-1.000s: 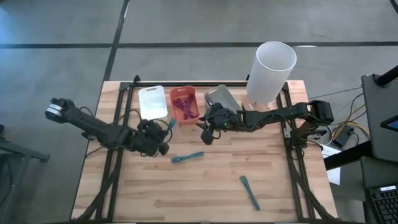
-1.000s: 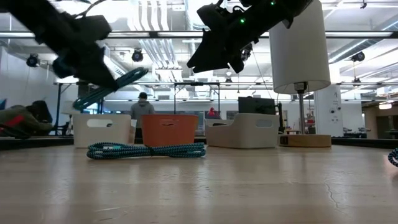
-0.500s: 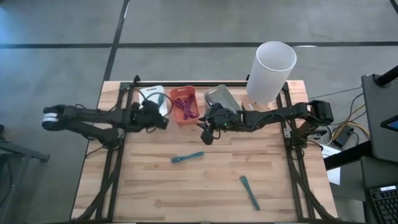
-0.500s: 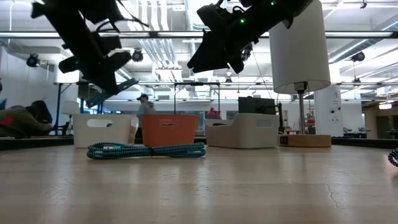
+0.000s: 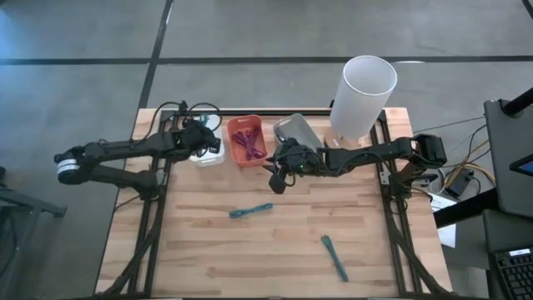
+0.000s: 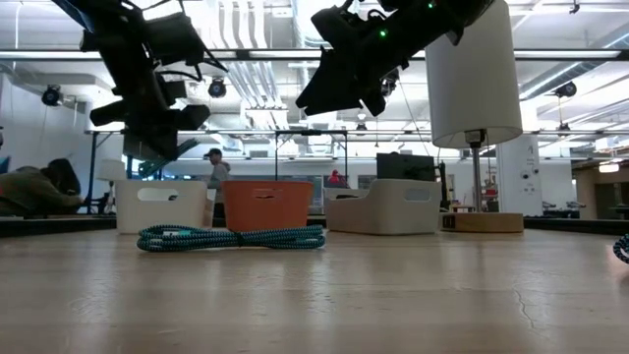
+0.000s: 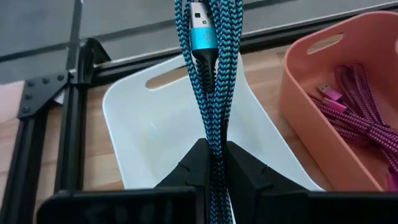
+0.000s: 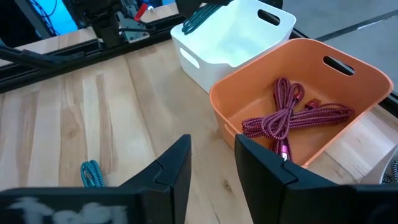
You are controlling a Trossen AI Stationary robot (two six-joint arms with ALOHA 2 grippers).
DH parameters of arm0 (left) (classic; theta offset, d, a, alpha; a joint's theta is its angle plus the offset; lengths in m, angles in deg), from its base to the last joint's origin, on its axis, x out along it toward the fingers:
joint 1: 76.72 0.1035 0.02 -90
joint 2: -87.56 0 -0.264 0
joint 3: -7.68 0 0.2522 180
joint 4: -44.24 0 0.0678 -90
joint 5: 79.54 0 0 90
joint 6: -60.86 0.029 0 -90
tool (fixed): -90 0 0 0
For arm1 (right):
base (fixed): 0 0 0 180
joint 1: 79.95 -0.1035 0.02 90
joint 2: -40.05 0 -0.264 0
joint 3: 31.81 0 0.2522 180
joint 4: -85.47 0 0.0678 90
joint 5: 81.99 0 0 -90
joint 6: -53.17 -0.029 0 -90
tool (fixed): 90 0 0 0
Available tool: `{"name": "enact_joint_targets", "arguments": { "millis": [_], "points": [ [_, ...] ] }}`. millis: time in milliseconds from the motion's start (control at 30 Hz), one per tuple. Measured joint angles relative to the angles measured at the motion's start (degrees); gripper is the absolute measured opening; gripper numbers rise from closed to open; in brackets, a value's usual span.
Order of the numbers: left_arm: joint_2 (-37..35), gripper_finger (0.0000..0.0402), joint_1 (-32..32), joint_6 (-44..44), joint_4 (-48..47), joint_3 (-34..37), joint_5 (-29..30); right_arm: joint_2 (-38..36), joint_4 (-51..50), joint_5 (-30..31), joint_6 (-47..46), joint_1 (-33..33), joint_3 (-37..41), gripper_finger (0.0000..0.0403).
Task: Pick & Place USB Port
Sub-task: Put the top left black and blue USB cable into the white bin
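My left gripper (image 5: pixel 202 138) is shut on a teal braided USB cable (image 7: pixel 208 74) and hovers above the white bin (image 7: pixel 155 130) at the table's far left. The cable's silver and blue plug (image 7: pixel 199 31) sticks out beyond the fingers. Next to the white bin stands an orange bin (image 5: pixel 247 140) holding magenta cables (image 8: pixel 292 118). My right gripper (image 8: pixel 211 158) is open, with nothing between its fingers. It hangs above the table just near of the orange bin and a grey bin (image 5: pixel 294 129). My left gripper pinches a folded bundle of several cable strands (image 7: pixel 215 155) between its two fingers. The fingers slant down from the table's left side and lie along the strands. The bundle is lifted clear and reaches out past the fingertips over the white bin.
Two more teal cables lie on the wooden table, one at the middle (image 5: pixel 251 211) and one near the front right (image 5: pixel 335 257). A tall white cylinder (image 5: pixel 363 92) stands at the far right. Black frame rails (image 5: pixel 156 200) run along both sides of the table.
My left gripper has carried the teal cable from the table's middle left toward the far edge, swinging and turning about until it stands over the white bin. The cable stayed in the hold, clear of the table.
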Motion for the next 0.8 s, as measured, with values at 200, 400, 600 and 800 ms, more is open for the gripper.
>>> {"name": "enact_joint_targets", "arguments": {
  "millis": [200, 400, 600, 800],
  "points": [
    [1.4, 0.0031, 0.5, 0.0, 0.3, 0.0, -0.7, 0.0, 0.0, 0.0, 0.0, 0.0, 0.0, 0.0110],
    [6.2, 0.0033, 0.7, 0.1, 2.1, 0.0, -0.4, 0.0, 0.0, 0.0, -1.1, 0.0, 0.0, 0.0105],
    [11.4, 0.0030, 1.2, -0.1, 3.2, 0.0, -0.1, 0.0, 0.0, 0.0, -1.1, 0.0, 0.0, 0.0108],
    [15.5, 0.0049, 1.4, -1.9, 3.2, 0.1, -0.4, 0.0, 0.0, 0.0, -1.0, 0.0, 0.0, 0.0114]
  ]
}}
